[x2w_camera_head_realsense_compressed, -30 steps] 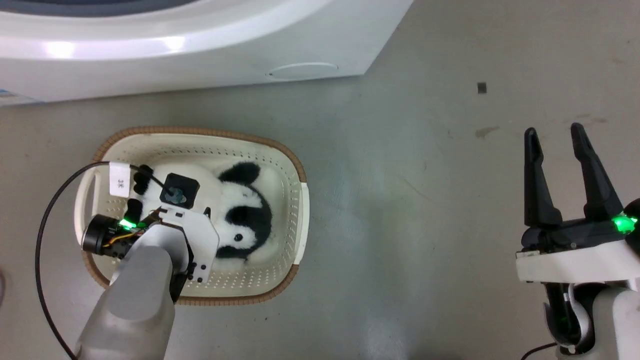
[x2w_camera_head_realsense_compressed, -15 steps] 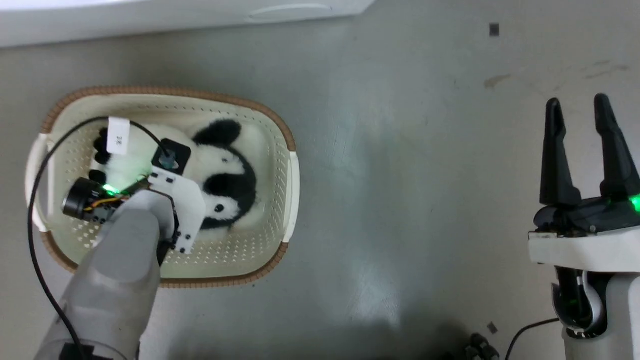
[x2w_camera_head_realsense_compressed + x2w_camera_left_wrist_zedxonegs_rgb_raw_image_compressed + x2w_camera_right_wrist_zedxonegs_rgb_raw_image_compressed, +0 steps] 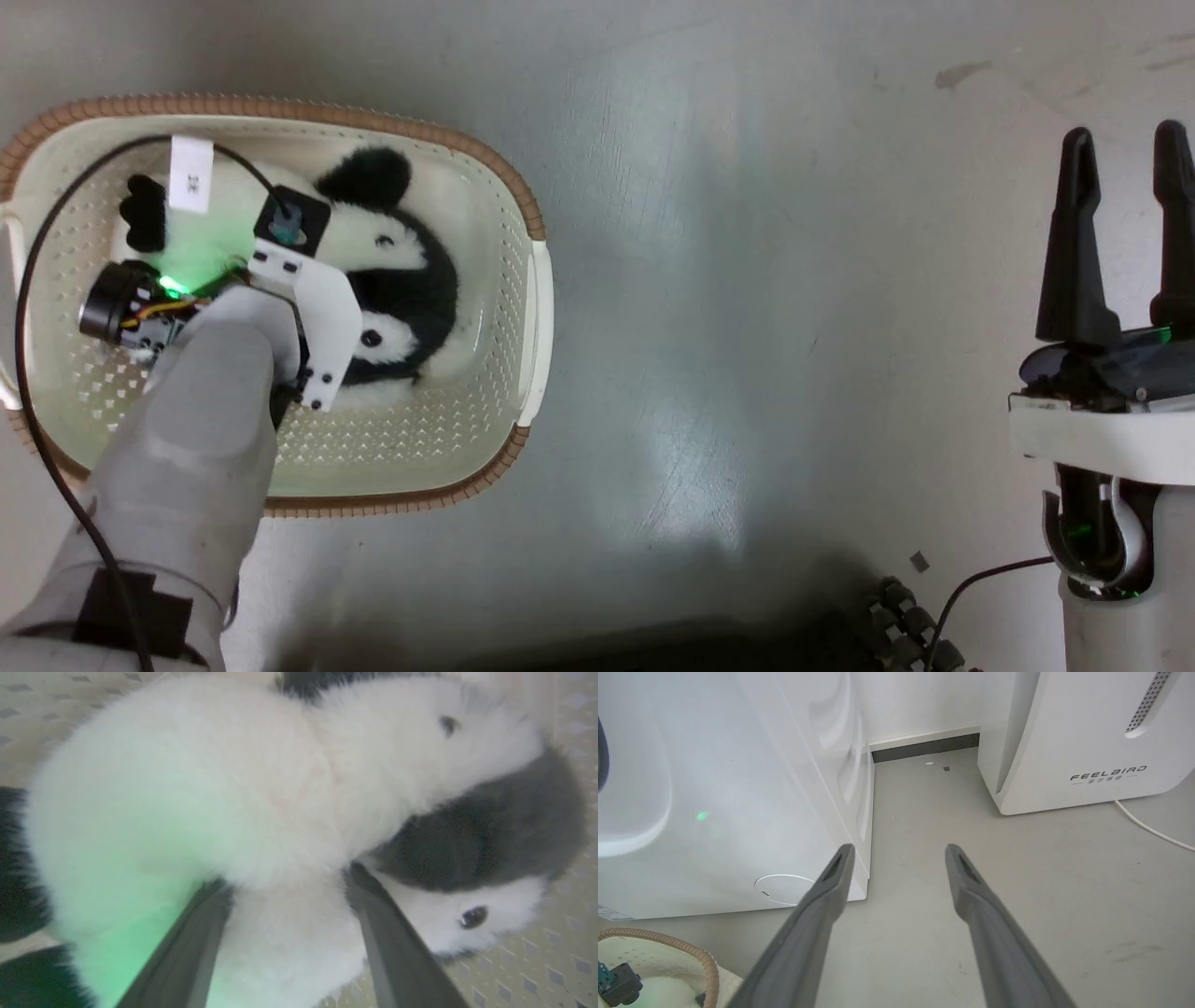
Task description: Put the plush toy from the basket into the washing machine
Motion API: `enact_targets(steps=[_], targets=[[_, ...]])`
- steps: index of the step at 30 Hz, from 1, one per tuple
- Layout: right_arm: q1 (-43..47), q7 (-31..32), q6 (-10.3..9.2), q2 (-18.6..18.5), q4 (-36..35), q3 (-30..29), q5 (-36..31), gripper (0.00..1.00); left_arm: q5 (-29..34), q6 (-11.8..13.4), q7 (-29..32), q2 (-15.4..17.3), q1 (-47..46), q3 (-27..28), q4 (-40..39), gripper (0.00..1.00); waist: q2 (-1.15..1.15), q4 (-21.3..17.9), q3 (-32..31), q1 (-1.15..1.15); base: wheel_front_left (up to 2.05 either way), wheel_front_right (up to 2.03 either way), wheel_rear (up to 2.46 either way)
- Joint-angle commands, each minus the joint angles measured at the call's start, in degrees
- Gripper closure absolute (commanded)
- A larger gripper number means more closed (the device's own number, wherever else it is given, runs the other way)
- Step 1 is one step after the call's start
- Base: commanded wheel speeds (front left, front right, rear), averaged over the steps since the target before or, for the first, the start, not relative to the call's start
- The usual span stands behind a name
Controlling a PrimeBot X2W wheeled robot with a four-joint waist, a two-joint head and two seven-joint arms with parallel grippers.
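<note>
fluffy white, black-patched plush toy [image 3: 261, 788]; left gripper [image 3: 287, 877] spread wide against it, right gripper [image 3: 899, 847] gaping empty

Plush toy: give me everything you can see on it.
The plush toy is a fluffy panda-like figure: white body, black ear, black band, black paws, small dark bead eyes. The fur looks long and soft. It lies on the perforated bottom of the basket, inside the rim. The left end effector is open, fingertips sunk into the white fur with a bulge of body between them, not clamped.
</note>
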Motion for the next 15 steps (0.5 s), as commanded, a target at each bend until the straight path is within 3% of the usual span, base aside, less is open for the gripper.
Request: enact_targets(steps=[1, 5, 7, 15], targets=[[-1.54, -0.70, -0.05, -0.02, -0.42, -0.11, 0.88, 0.00, -0.24, 0.15, 0.74, 0.65, -0.71, -0.77, 3.03, 0.00, 0.00, -0.11, 1.05, 0.00, 0.00, 0.00, 0.00], [-2.28, -1.18, -0.05, -0.02, -0.30, -0.24, 2.18, 0.00, -0.39, 0.40, 1.12, 1.09, -2.30, -1.85, 5.39, 0.00, 0.00, -0.38, 2.22, 0.00, 0.00, 0.00, 0.00], [-2.51, -1.42, -0.05, -0.02, -0.11, -0.38, 2.70, 0.00, -0.62, 0.28, 1.39, 1.23, -2.92, -2.30, 6.57, 1.00, 0.00, -0.51, 2.59, 0.00, 0.00, 0.00, 0.00], [-2.60, -1.67, -0.05, -0.03, 1.17, -0.38, 3.56, 0.00, -2.81, 0.24, 0.35, 0.29, -2.22, -1.98, 7.79, 1.00, 0.00, -0.47, -0.54, 0.00, 0.00, 0.00, 0.00]])
